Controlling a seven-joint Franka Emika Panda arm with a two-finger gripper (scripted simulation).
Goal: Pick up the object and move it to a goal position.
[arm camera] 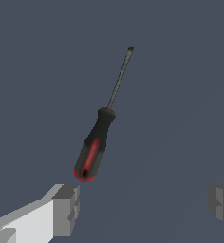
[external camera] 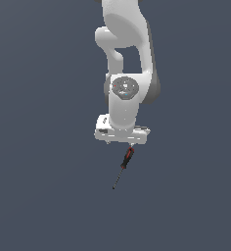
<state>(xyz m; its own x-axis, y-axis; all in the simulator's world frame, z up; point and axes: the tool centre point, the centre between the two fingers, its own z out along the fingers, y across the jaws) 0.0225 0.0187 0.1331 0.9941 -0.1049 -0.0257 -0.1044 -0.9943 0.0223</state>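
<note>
The object is a small screwdriver (external camera: 127, 159) with a red-and-black handle and a thin dark shaft. It lies on the flat grey surface, its shaft pointing away from the arm toward the exterior view's lower left. In the wrist view the screwdriver (arm camera: 94, 147) lies just beyond the fingertips, and the butt of its handle is close to one grey finger (arm camera: 66, 209). My gripper (external camera: 122, 142) hangs directly over the handle end. The gripper (arm camera: 144, 206) is open wide, with nothing between its fingers.
The white arm (external camera: 127, 54) rises straight up behind the gripper. A plain dark grey surface (external camera: 44, 186) stretches all around, and no other objects or goal marker are in view.
</note>
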